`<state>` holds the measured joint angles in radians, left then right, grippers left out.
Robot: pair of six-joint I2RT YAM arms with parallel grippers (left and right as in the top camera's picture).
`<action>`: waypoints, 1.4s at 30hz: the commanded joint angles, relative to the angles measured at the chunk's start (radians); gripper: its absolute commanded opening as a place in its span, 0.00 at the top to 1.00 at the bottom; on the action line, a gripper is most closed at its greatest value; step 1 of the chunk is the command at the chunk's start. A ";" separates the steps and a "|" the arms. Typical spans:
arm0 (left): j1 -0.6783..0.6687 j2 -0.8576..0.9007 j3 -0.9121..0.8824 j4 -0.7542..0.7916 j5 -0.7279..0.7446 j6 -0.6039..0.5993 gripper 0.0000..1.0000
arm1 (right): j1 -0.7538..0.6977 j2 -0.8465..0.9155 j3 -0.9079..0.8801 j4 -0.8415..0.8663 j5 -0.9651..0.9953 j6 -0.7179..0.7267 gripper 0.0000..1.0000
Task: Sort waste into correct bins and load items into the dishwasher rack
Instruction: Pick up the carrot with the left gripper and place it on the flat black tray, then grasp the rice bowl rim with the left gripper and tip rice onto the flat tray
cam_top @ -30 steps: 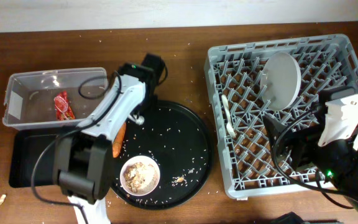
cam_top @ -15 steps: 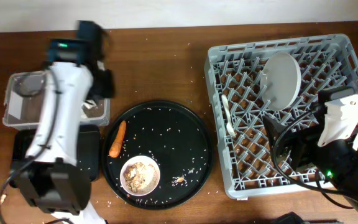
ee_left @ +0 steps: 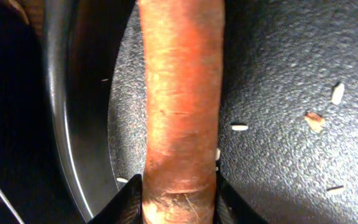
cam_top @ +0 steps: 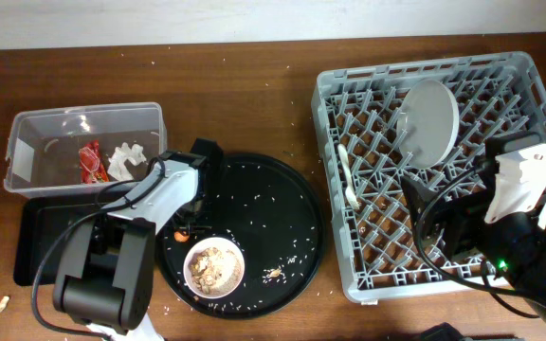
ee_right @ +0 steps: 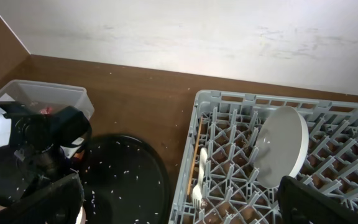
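Note:
My left gripper is down at the left edge of the large round black tray, its fingers tight against both sides of the orange carrot, which lies on the tray. In the overhead view the arm hides most of the carrot. The clear tub holds the red wrapper and the white tissue. The shallow black tray lies in front of it. A white bowl holds beige scraps. The grey rack holds the plate, fork and chopstick. My right gripper is open above the rack. No cups are in view.
The round black tray is strewn with rice grains, with a small scrap near its front. Crumbs dot the wooden table, and one bit lies at the front left. The right arm's body sits over the rack's right side.
My left arm swung from the round tray to the clear tub, where the tissue now lies, then came back down onto the carrot. The right arm has not moved.

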<state>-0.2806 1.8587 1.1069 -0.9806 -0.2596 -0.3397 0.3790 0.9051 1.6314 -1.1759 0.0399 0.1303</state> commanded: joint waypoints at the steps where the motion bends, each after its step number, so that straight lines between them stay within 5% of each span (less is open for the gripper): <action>1: 0.002 -0.003 0.002 0.000 0.027 -0.004 0.82 | -0.006 0.000 0.001 0.001 -0.002 -0.002 0.01; 5: 0.002 -0.063 0.196 -0.173 0.027 -0.005 0.84 | -0.006 0.000 0.001 0.001 -0.002 -0.002 0.01; 8: 0.045 -0.154 0.236 -0.373 0.039 -0.178 0.84 | -0.006 0.000 0.002 0.002 -0.002 -0.002 0.01; 14: 0.437 -0.158 0.119 -0.332 0.143 -0.218 0.83 | -0.006 0.000 0.002 0.005 -0.002 -0.002 0.01; 16: 0.568 -0.158 0.116 -0.269 0.233 -0.214 0.50 | -0.006 0.000 0.002 0.005 -0.002 -0.002 0.01; 18: 0.582 -0.170 0.122 -0.282 0.243 -0.156 0.34 | -0.006 0.000 0.002 0.013 -0.002 -0.002 0.01; 20: 0.578 -0.245 0.192 -0.340 0.283 -0.082 0.34 | -0.006 0.000 0.002 0.016 -0.002 -0.002 0.01; 23: 0.319 -0.454 0.217 -0.328 0.338 0.070 0.34 | -0.006 0.000 0.002 0.016 -0.002 -0.002 0.01; 25: 0.008 -0.463 0.203 -0.312 0.250 0.069 0.40 | -0.006 0.000 0.002 0.009 -0.002 -0.002 0.01; 28: -0.264 -0.452 0.115 -0.259 0.278 0.068 0.57 | -0.006 0.000 0.002 0.001 -0.002 -0.002 0.01; 31: -0.499 -0.451 -0.139 -0.089 0.256 -0.035 0.59 | -0.006 0.000 0.002 0.001 -0.002 -0.002 0.01; 38: -0.528 -0.449 -0.338 0.114 0.260 -0.057 0.64 | -0.006 0.000 0.002 0.001 -0.002 -0.002 0.01; 42: -0.528 -0.342 -0.327 0.166 0.338 -0.077 0.87 | -0.006 0.000 0.002 0.001 -0.002 -0.002 0.01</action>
<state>-0.8059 1.4609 0.7746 -0.8200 0.0288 -0.3889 0.3790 0.9070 1.6314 -1.1759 0.0368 0.1303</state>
